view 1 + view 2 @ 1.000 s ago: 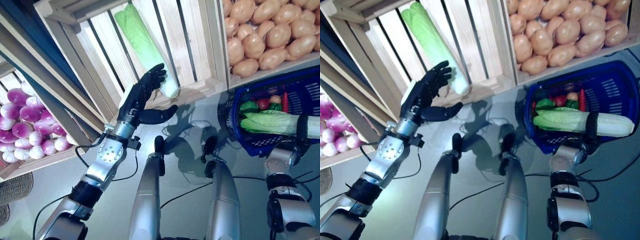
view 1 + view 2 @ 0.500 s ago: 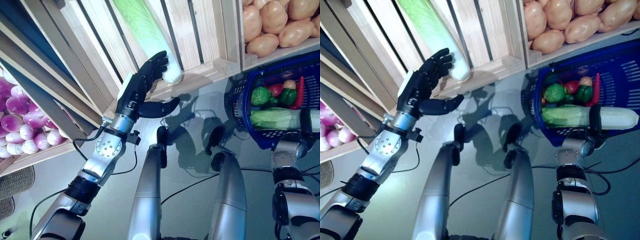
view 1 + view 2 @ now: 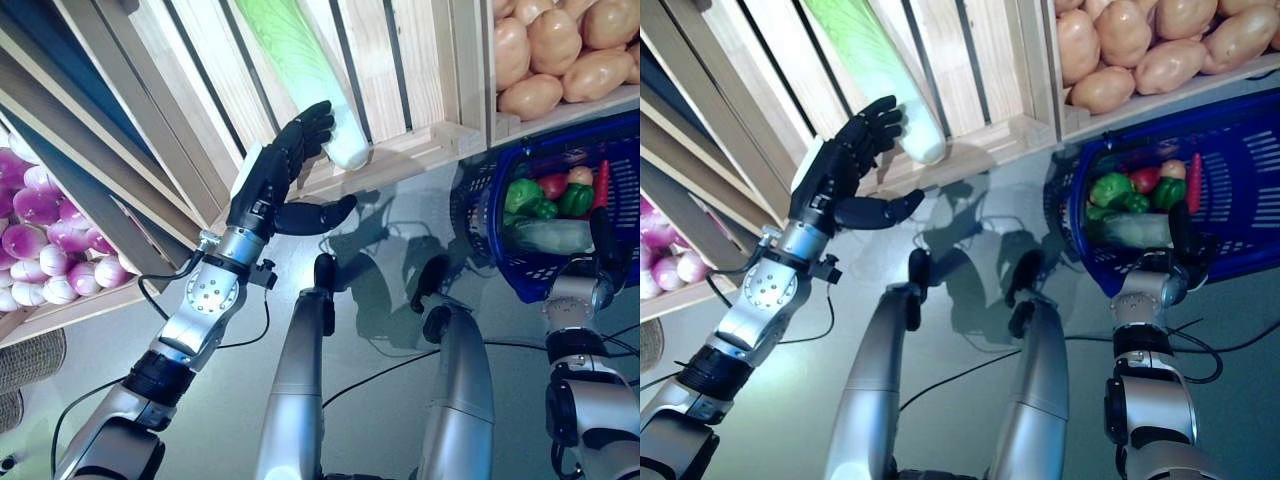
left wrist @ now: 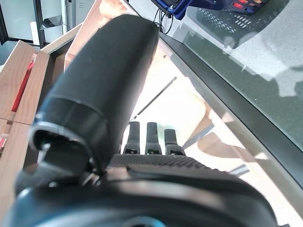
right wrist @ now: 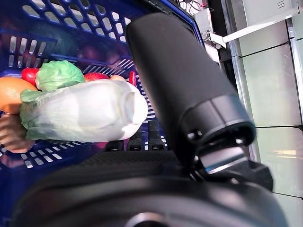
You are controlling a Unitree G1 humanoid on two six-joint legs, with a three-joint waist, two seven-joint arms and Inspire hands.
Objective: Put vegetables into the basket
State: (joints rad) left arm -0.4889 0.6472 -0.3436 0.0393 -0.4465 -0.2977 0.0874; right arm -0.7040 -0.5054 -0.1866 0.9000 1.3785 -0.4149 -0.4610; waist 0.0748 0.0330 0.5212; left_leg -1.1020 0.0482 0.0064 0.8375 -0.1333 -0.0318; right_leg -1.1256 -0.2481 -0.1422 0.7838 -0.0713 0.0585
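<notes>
My right hand [image 3: 1185, 240] is at the basket [image 3: 1240, 150], a cabbage [image 5: 80, 111] lying across my fingers [image 5: 135, 139] above the peppers [image 3: 1115, 190]. The thumb stands clear and the fingers look straight, so I judge I am setting it down rather than gripping it. My left hand [image 3: 270, 180] is up at the crate [image 3: 400, 90], fingers apart, tips over the second cabbage [image 3: 300, 75]. Next I should draw the right hand clear, then curl the left around that cabbage.
</notes>
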